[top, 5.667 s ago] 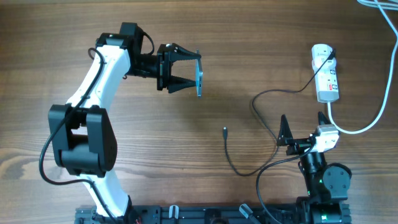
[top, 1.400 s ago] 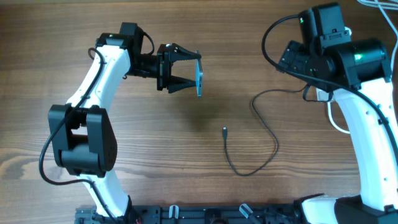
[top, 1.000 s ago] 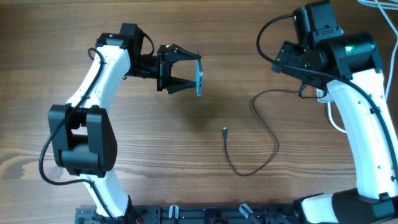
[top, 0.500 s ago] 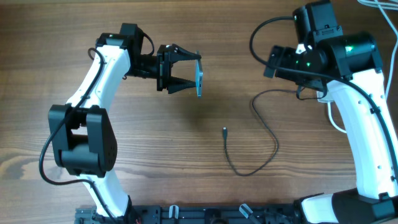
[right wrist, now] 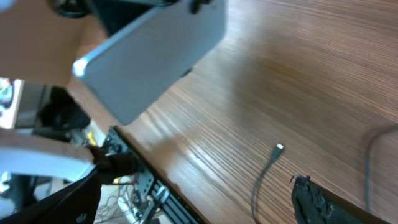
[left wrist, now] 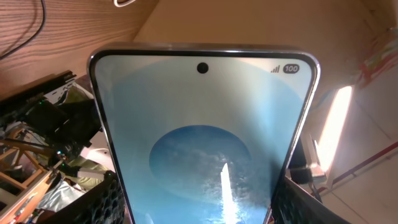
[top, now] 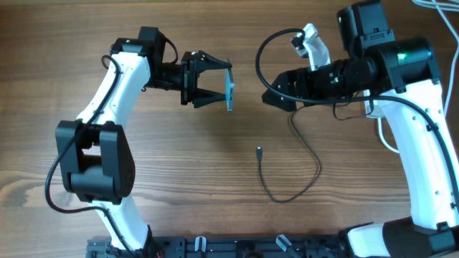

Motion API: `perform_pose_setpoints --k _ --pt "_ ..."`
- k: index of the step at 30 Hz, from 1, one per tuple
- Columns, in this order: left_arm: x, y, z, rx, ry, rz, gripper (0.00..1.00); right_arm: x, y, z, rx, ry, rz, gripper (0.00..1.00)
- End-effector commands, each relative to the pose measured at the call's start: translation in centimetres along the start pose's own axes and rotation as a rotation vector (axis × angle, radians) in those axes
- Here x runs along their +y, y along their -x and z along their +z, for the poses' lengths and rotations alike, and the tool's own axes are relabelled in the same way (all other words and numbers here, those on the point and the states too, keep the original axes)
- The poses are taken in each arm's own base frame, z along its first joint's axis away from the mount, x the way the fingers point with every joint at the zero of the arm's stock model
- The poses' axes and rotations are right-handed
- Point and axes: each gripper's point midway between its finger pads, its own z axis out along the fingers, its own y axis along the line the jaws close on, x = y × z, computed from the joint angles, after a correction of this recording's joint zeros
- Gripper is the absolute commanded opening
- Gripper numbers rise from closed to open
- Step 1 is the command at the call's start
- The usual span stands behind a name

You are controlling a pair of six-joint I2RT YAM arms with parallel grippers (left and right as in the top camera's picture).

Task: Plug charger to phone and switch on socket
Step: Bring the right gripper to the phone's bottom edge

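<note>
My left gripper [top: 217, 87] is shut on the phone [top: 230, 87] and holds it on edge above the table. In the left wrist view the phone's cyan screen [left wrist: 202, 137] fills the frame between the fingers. The charger's thin black cable [top: 315, 161] loops across the table and ends in a small plug tip [top: 259, 150], which also shows in the right wrist view [right wrist: 278, 148]. My right gripper [top: 271, 94] is open and empty, above the table just right of the phone, whose grey back [right wrist: 155, 56] it faces. The socket is hidden under my right arm.
A thick white cable [top: 439, 14] runs along the far right edge and shows again by my right arm [top: 391, 146]. The mounting rail [top: 215, 247] lies along the table's front edge.
My right arm rose from the front right, then swung its gripper left toward the phone. It now covers the socket. The left arm, phone and cable have not moved.
</note>
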Motion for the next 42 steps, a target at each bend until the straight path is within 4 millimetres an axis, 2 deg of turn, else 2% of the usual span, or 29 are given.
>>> perform_pose_setpoints --k 1,6,10,11,15,18,32,36,42 --pt "-1.4 -1.7 0.0 0.034 -0.044 0.031 0.56 -0.1 0.3 0.2 -0.006 0.002 0.013 0.98" --pt "-1.4 -1.7 0.0 0.034 -0.044 0.031 0.56 -4.7 0.5 -0.4 -0.033 -0.264 0.185 1.0" --pt "-1.4 -1.7 0.0 0.034 -0.044 0.031 0.56 -5.0 0.4 -0.4 -0.033 -0.282 0.189 1.0" --pt "-1.4 -1.7 0.0 0.034 -0.044 0.031 0.57 -4.8 0.4 -0.4 -0.031 -0.27 0.177 1.0" --pt "-1.4 -1.7 0.0 0.034 -0.044 0.032 0.56 -1.4 0.1 0.4 0.009 -0.088 -0.001 1.0" --pt "-1.4 -1.7 0.0 0.034 -0.044 0.032 0.57 0.1 -0.2 0.6 0.02 -0.013 -0.033 1.0" --pt "-1.4 -1.7 0.0 0.034 -0.044 0.032 0.56 0.6 -0.2 0.8 0.021 -0.001 -0.037 0.99" --pt "-1.4 -1.7 0.0 0.034 -0.044 0.032 0.57 2.0 0.0 1.5 0.018 0.002 -0.058 0.94" --pt "-1.4 -1.7 0.0 0.034 -0.044 0.033 0.57 2.7 1.1 3.8 -0.044 -0.225 -0.021 0.93"
